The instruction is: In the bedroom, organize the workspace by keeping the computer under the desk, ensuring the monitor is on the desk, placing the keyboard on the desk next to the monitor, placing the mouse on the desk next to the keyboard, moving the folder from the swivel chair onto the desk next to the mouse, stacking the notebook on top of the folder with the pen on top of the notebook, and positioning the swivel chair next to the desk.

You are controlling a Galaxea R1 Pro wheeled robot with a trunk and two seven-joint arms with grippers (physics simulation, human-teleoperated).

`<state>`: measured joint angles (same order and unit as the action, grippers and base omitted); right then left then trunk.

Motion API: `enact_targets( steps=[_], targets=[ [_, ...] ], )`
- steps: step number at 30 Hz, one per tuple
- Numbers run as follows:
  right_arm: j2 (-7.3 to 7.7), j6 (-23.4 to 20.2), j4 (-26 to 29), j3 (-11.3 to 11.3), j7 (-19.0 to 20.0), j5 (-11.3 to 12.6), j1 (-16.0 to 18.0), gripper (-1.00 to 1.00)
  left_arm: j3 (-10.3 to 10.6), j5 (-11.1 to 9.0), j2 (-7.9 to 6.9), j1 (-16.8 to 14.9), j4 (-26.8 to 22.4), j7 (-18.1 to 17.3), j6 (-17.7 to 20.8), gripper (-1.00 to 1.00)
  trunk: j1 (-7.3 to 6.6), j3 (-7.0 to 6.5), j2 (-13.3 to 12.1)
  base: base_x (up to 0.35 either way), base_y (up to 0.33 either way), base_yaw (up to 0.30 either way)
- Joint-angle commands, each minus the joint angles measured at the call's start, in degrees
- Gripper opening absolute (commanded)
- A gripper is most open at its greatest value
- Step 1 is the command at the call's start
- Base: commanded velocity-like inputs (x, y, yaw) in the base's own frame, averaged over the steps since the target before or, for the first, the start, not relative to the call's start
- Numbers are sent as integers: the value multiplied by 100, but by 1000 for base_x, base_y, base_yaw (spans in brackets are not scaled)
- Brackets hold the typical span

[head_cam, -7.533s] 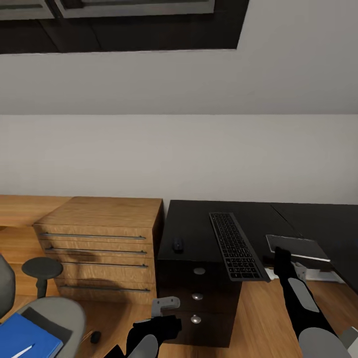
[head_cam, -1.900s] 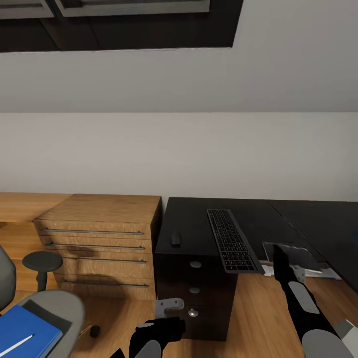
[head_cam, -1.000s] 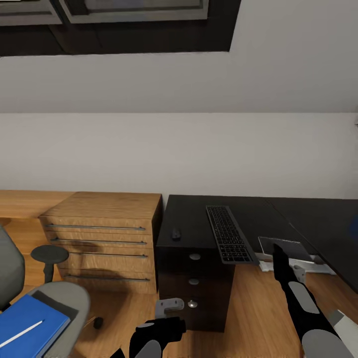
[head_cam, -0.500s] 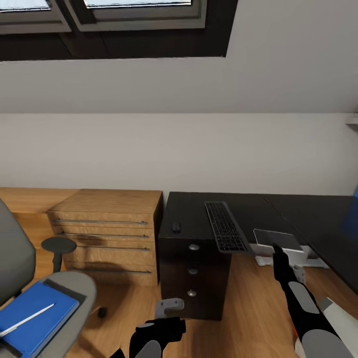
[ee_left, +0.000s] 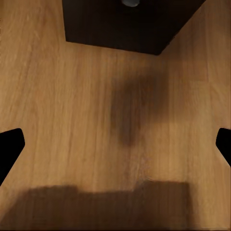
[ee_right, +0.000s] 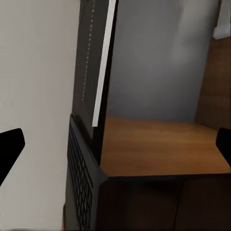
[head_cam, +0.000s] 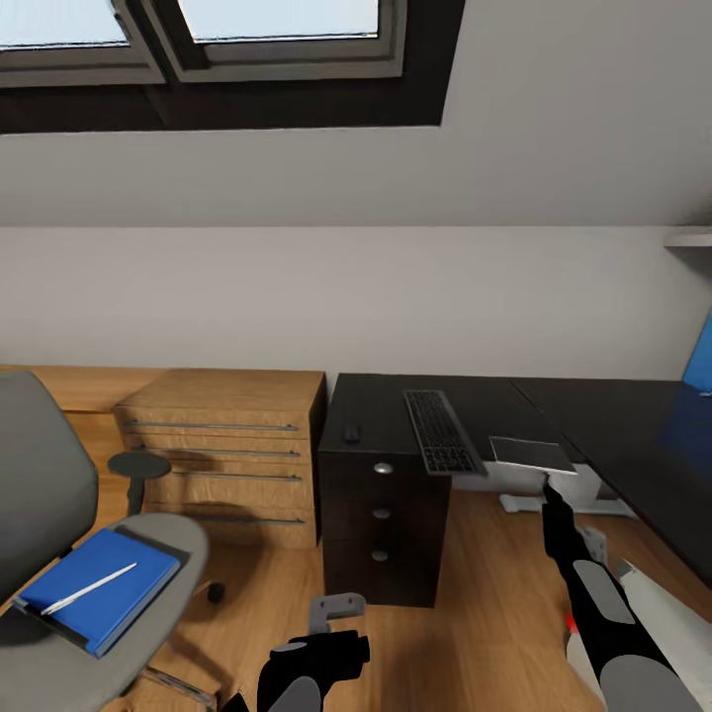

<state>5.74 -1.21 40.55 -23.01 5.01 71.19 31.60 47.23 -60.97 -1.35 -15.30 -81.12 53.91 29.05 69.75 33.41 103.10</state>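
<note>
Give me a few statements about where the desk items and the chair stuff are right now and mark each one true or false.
1. The keyboard lies on the desk. True.
2. The mouse sits on the swivel chair. False: it is on the desk, over the drawer unit.
3. The pen rests on the blue folder on the chair seat. True.
4. The left end effector holds the blue folder. False: it hangs empty over the wood floor, jaws open.
5. The keyboard's near end sticks out past the desk edge. True.
</note>
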Motion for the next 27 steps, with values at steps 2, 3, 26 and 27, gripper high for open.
enact_targets(
  steps=[2, 3, 26, 27],
  targets=[
    [-2, -12, -3, -10, 27, 61, 4, 100, 11, -29, -3, -8, -8, 40, 11, 100, -4, 6, 3, -321, 0, 0],
    [-2, -12, -3, -10, 27, 61, 4, 100, 10, -29, -4, -8, -6, 40, 10, 100, -4, 6, 3, -302, 0, 0],
    [-43, 58, -954, 1802, -786, -276, 13, 100, 2, 9, -48, -8, 106, 56, -253, 100, -333, -263, -598, -41, 0, 0],
    [-42, 72, -1050, 1863, -794, -321, 13, 100, 4, 7, -46, -8, 176, 54, -302, 100, -355, -281, -638, 0, 0, 0]
  ],
)
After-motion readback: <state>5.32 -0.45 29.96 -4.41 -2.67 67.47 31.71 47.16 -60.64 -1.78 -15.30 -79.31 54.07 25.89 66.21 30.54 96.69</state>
